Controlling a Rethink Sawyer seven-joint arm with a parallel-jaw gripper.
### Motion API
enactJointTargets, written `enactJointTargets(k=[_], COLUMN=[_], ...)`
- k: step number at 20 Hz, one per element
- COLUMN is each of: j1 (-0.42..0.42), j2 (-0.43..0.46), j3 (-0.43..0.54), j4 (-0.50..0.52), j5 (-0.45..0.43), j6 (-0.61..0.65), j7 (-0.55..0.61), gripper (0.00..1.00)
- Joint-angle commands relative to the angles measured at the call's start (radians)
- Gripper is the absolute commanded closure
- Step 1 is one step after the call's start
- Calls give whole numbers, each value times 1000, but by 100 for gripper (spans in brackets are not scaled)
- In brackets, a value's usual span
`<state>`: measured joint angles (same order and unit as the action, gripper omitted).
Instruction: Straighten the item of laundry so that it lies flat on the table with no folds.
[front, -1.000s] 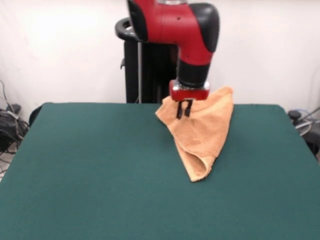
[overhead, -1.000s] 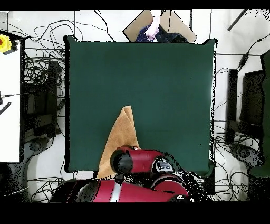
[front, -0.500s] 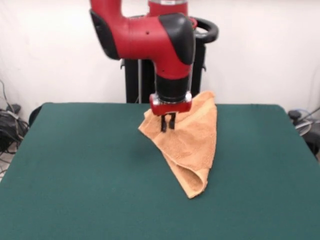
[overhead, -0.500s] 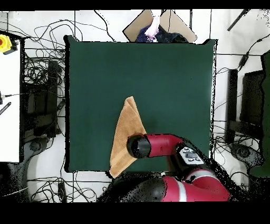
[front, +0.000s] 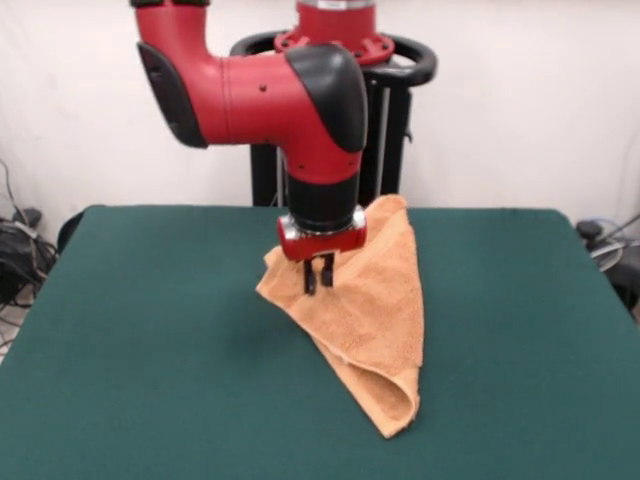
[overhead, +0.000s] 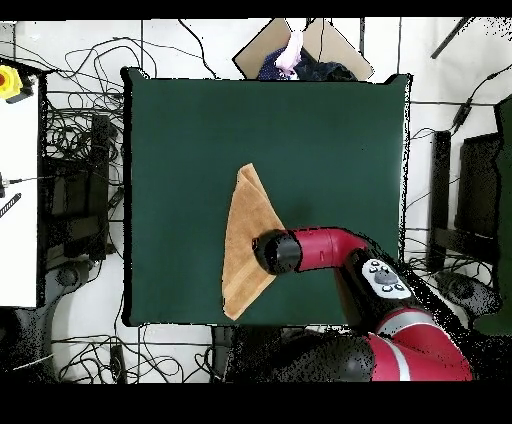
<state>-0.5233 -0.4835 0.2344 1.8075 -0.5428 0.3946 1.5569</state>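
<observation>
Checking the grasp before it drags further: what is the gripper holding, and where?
The gripper pinches the towel at its raised upper edge; the lower end trails on the table.

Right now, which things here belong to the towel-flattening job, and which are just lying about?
Job:
- orange-tan terry-cloth towel, folded, partly lifted
- dark green felt-topped table
- black gripper pinching the towel

Lying about:
- tangled black cables
- brown cardboard sheet
- pale pink and dark cloth items

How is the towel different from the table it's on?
The towel is orange-tan; the table is dark green. The towel is far smaller than the table. The table lies flat and smooth, while the towel is folded into a pointed shape, one part lifted by the gripper and its tip resting on the table. Both look soft and cloth-like.
</observation>
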Motion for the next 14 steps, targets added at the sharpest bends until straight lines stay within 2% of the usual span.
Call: enactJointTargets(k=[1,8,10,14], j1=[-42,-27,-1,13], j2=[49,33,31,48], j3=[154,111,77,52], j4=[-210,-245,-253,-233], j5=[-97,-248,-296,-323], j6=[30,-24,-68,-91], j7=[-199,-197,-146,-68], gripper=[100,100,100,100])
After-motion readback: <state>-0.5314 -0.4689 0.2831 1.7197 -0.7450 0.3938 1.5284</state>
